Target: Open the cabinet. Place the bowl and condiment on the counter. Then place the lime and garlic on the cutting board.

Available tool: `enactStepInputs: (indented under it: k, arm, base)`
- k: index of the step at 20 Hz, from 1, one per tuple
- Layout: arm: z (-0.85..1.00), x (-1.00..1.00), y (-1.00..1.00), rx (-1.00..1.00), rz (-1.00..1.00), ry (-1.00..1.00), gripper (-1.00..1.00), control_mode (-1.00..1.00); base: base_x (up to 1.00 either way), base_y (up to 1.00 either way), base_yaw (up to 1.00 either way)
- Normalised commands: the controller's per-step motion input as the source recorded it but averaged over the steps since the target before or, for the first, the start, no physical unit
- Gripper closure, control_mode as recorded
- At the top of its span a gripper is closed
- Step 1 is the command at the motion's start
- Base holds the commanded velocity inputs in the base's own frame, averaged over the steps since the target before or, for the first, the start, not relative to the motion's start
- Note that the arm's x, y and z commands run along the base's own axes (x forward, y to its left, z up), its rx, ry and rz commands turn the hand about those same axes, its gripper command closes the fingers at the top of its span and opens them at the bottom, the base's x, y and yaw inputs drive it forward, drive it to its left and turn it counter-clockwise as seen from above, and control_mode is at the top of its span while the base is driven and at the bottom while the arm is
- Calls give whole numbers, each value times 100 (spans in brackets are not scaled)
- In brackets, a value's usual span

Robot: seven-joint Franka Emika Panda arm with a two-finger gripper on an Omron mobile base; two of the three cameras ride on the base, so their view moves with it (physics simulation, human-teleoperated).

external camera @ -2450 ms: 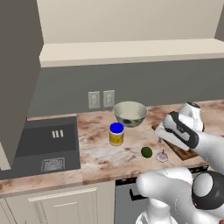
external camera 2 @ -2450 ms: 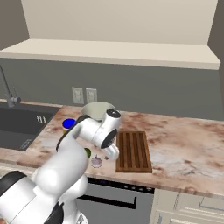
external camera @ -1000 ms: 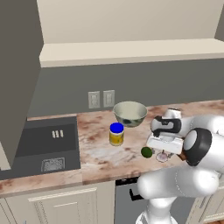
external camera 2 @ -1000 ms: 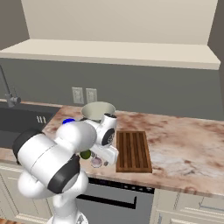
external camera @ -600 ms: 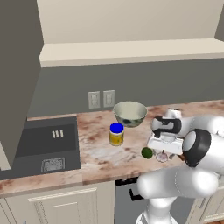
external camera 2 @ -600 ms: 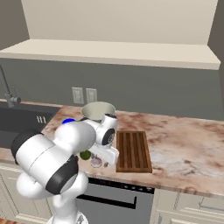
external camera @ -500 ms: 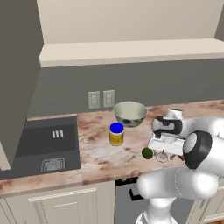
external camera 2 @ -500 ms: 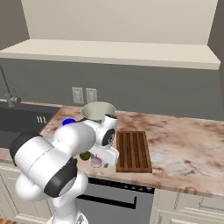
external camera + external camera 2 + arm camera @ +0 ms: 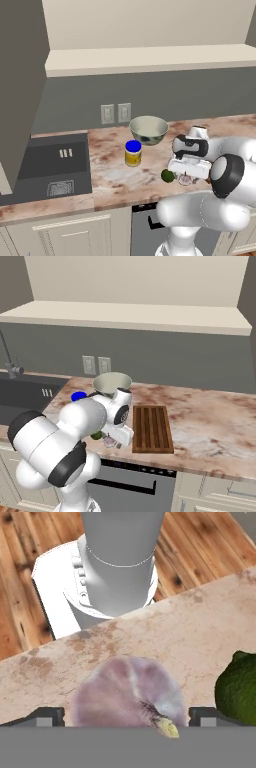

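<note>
The garlic (image 9: 127, 697) lies on the counter (image 9: 165, 632) between the two spread fingertips (image 9: 47, 716) of my open gripper (image 9: 127, 718), which do not touch it. The lime (image 9: 239, 687) sits just beside it. From the base, the gripper (image 9: 187, 176) hangs low over the garlic (image 9: 109, 442), with the lime (image 9: 167, 175) to its left. The bowl (image 9: 148, 129) and the blue-lidded condiment (image 9: 133, 153) stand on the counter (image 9: 107, 165). The cutting board (image 9: 152, 427) lies bare to the right of the hand. The cabinet (image 9: 145, 57) above is open, and its shelf is bare.
A dark sink (image 9: 50, 165) is set in the counter at the left, with a faucet (image 9: 9, 368) behind it. The open cabinet door (image 9: 20, 85) juts out at upper left. Two wall outlets (image 9: 115, 113) sit behind the bowl. The counter right of the board (image 9: 210, 426) is bare stone.
The hand has swung from over the board's left end down to the garlic near the counter's front edge. Over the last second it has barely moved. The jaws have stayed open.
</note>
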Motion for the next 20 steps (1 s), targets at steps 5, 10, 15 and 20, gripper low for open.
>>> enactStepInputs:
  k: [5, 10, 15, 20]
  arm:
    - [-8, 0, 1, 0, 0, 0, 100, -100]
    - [10, 0, -1, 0, 0, 0, 100, -100]
    - [90, 27, -43, 0, 0, -1, 100, -100]
    - [49, 89, -76, 0, 0, 0, 100, -100]
  base:
    - [0, 0, 0]
    - [0, 0, 0]
    - [0, 0, 0]
    - [0, 0, 0]
